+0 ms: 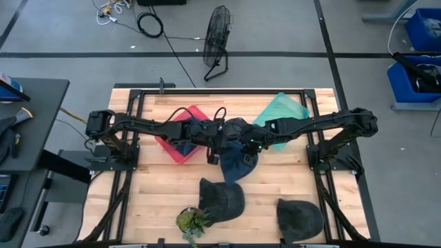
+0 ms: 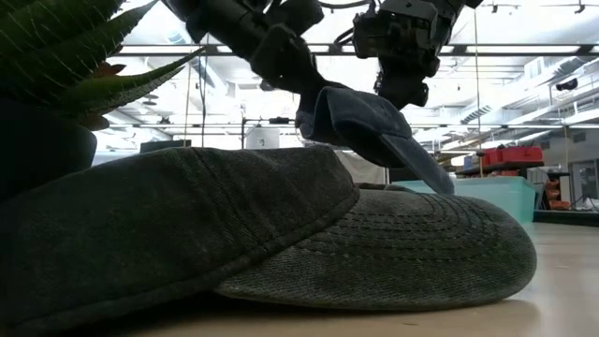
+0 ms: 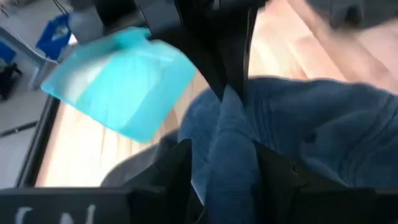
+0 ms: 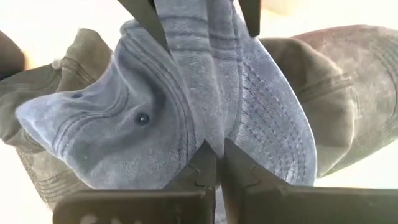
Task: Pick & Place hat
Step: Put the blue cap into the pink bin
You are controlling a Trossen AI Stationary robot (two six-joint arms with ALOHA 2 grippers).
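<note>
The wooden bench [image 1: 151, 200] stands on a grey floor with a black fan [image 1: 218, 34] behind it, and a red bin [image 1: 180, 134] and a teal bin [image 1: 284, 114] sit at its back. Both arms meet over the middle, and the right one holds up a blue hat [image 1: 239, 162], off the wood. The right claw [image 4: 219, 163] is pressed together on a fold of the hat's cloth near the brim. The left claw [image 3: 225, 93] seems to be closing on another fold, though that view is blurry. The hat looks light and soft; it sags and bunches where it is held, so it will flop, but it will not break. The stiffer brim looks like the best place to grab. Two dark grey hats [image 1: 222, 196] [image 1: 300, 217] lie near the front edge, beside a small plant [image 1: 193, 222].
</note>
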